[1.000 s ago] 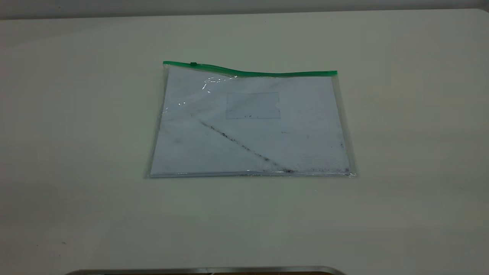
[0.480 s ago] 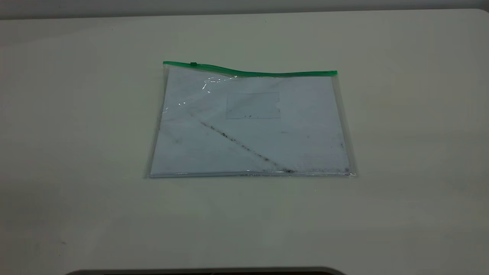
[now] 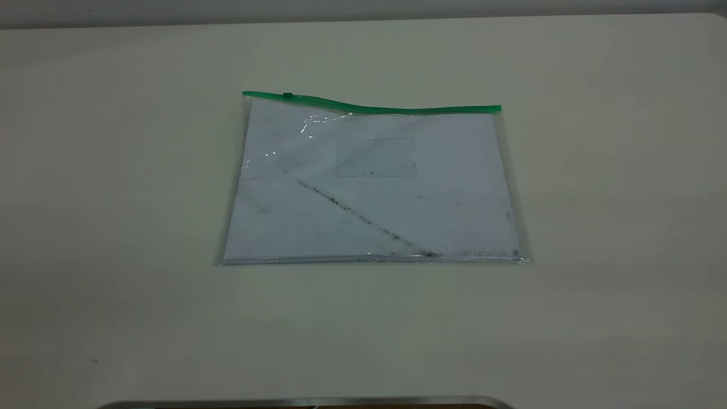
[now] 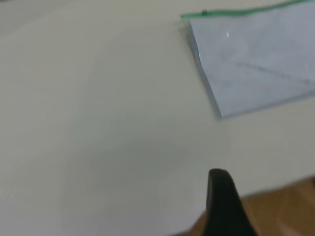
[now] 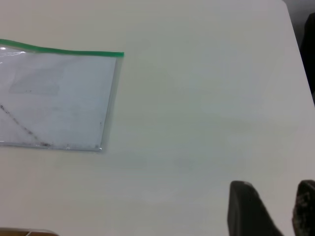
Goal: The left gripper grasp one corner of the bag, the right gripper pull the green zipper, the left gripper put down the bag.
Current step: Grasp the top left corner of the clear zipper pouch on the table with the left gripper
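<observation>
The bag (image 3: pixel 372 182) lies flat in the middle of the white table, with white paper and a dark diagonal smudge showing through. The green zipper (image 3: pixel 369 107) runs along its far edge, and the slider tab (image 3: pixel 288 95) sits near the left end. Neither gripper shows in the exterior view. In the left wrist view my left gripper (image 4: pixel 266 189) shows one dark finger (image 4: pixel 220 196), is open and empty, and is far from the bag (image 4: pixel 256 59). In the right wrist view my right gripper (image 5: pixel 274 189) is open and empty, well off the bag's (image 5: pixel 54 98) right side.
A metal-edged cut-out is in the table's near edge. Wooden floor (image 4: pixel 280 206) shows past the table edge by the left gripper. The table's right edge (image 5: pixel 294 29) is close to the right gripper.
</observation>
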Motion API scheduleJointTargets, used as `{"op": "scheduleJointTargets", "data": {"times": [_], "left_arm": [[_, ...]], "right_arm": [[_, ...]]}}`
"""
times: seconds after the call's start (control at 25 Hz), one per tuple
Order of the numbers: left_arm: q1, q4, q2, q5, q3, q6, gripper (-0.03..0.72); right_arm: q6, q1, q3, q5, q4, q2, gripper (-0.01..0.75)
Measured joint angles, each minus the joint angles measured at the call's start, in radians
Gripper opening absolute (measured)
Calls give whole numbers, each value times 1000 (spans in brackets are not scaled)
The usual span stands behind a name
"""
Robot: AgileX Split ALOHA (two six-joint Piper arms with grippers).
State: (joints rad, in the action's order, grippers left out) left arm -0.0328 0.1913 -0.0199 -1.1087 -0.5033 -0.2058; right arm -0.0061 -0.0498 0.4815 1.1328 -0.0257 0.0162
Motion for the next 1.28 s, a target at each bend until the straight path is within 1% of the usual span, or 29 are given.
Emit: {"op": "scheduleJointTargets", "data": {"times": [0.16, 0.24, 0.32, 0.44, 0.56, 0.6, 0.64, 0.76, 0.8, 0.92, 1.08, 1.16, 1.28], "left_arm": [[0, -36, 5, 107, 0, 74, 509], [0, -66, 40, 165, -1, 87, 509], [0, -78, 120, 209, -1, 89, 509], [0, -78, 287, 318, -1, 89, 509], [0, -67, 477, 460, -1, 89, 509], [0, -61, 544, 500, -1, 89, 509], [0, -51, 611, 548, -2, 89, 509], [0, -31, 790, 615, -25, 89, 509], [0, -26, 839, 629, -38, 89, 509], [0, -12, 1001, 642, -97, 88, 509], [0, 13, 1159, 647, -185, 62, 532], [0, 43, 1223, 651, -230, 28, 554], [0, 111, 1300, 654, -283, -49, 586]], "right_arm": [[13, 0, 0, 0, 6, 0, 188], [13, 0, 0, 0, 8, 0, 176], [12, 0, 0, -2, 6, 0, 175], [6, 0, 0, -6, -8, -2, 192], [6, 0, 1, -15, -28, -22, 231], [6, 0, 3, -35, -41, -28, 246], [6, 0, 3, -78, -63, -33, 260], [-27, 0, 3, -240, -149, -70, 293], [-62, 0, 3, -283, -179, -98, 306], [-190, 0, 0, -358, -266, -216, 341], [-419, 0, 0, -464, -413, -437, 381], [-557, 0, 0, -521, -514, -561, 389], [-790, 0, 7, -588, -726, -762, 391]]}}
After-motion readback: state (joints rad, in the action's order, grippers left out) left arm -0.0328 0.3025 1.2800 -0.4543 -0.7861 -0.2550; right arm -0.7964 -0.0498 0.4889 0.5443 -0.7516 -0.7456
